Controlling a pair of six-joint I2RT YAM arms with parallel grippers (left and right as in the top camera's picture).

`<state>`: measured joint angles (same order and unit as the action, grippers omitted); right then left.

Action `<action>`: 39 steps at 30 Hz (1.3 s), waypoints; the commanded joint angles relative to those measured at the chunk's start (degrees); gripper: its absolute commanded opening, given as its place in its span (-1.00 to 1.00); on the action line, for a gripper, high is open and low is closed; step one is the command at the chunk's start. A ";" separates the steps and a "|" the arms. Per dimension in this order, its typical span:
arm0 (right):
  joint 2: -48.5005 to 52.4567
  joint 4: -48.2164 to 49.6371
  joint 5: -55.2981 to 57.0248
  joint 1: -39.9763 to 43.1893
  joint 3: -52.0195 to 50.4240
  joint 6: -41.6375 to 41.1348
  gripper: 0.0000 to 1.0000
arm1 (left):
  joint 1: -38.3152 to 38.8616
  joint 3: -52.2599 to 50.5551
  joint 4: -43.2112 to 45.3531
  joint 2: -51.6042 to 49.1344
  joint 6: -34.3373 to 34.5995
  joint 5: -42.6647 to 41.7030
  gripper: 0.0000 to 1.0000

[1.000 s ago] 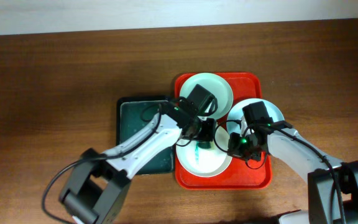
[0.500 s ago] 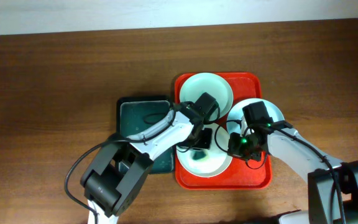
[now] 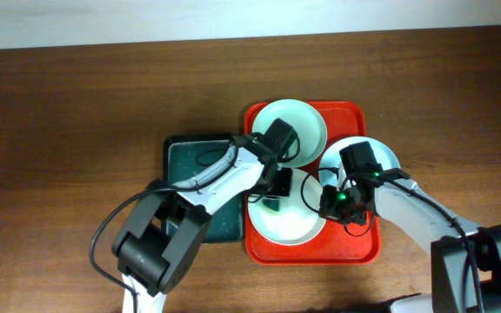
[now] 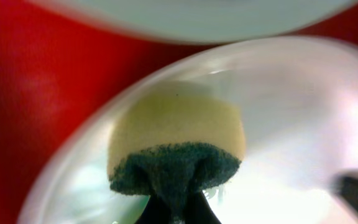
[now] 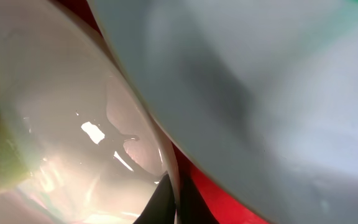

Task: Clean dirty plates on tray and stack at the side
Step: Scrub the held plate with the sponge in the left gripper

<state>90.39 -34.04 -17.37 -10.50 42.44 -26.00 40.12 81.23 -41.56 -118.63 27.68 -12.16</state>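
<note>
The left gripper (image 4: 174, 210) is clamped tight on a sponge (image 4: 176, 134), pinching its dark green scouring side, with the yellow foam beyond the fingertips. The sponge sits on the inside of the front plate (image 4: 291, 118), left of its middle. Whether any teal smear remains under it cannot be told.

Just right of the left gripper, the right gripper (image 5: 168, 202) is closed on that plate's thin right rim and looks to be steadying it for the wipe.

Past the left gripper's tip lies the back plate (image 3: 301, 122). Close behind the right gripper is the right plate (image 3: 381, 155), whose edge appears to overlap the front plate's rim. All three plates rest on the tray (image 3: 355, 249), with none stacked at the side yet. A green tray (image 3: 181, 174) lies under the left arm, on the table (image 3: 76, 130).

Risks from here, as I judge them:
- The glossy rim could slip from the right gripper if the sponge pushes hard sideways, and the plate would then skate across the tray.
- Pressing down near the plate's edge could tip it against that grip.
- A wide stroke could knock the two grippers together, since they work close to each other.
- Lifting the front plate could drag or rock the right plate if they do overlap.
</note>
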 commanded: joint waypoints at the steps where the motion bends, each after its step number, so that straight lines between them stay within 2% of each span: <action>1: 2.51 -0.24 5.60 -0.33 -1.60 -0.85 -0.91 | 3.45 -0.83 3.76 -4.70 -1.90 -12.48 -1.00; 4: 2.51 -0.24 5.60 -0.33 -1.60 -0.85 -0.91 | 4.00 -0.83 4.04 -4.70 -2.16 -13.18 -1.00; 7: 2.51 -0.42 5.60 -0.31 -1.60 -0.85 -0.92 | 4.09 -0.83 2.89 -4.70 -4.76 -19.37 -1.00; 9: 2.51 -0.55 5.60 -0.33 -1.60 -0.83 -0.91 | 4.09 -0.83 -0.13 -4.70 -5.09 -19.98 -1.00; 14: 2.51 -0.66 5.60 -0.33 -1.60 -0.85 -0.92 | 3.28 -0.83 -7.23 -4.68 -4.00 -8.17 -1.00; 18: 2.51 -0.87 5.60 -0.33 -1.60 -0.85 -0.91 | 1.31 -0.81 -12.85 -4.68 1.77 7.80 -1.00; 27: 2.51 -1.49 5.62 -0.33 -1.60 -0.57 -0.91 | -4.46 0.74 -18.01 -3.37 6.21 24.92 -1.00; 30: 2.51 -1.70 5.60 -0.33 -1.60 -0.42 -0.92 | -4.52 3.54 -21.44 -1.73 7.52 23.89 -1.00; 36: 2.51 -2.12 5.62 -0.33 -1.60 -0.44 -0.91 | -5.09 7.76 -24.50 6.45 7.45 15.39 -1.00; 39: 2.51 -2.14 5.62 -0.33 -1.60 -0.39 -0.92 | -7.10 7.76 -26.14 12.57 5.62 16.46 -1.00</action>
<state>90.61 -34.65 -18.06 -10.66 42.65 -26.35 36.34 87.64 -66.08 -114.83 34.11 -0.49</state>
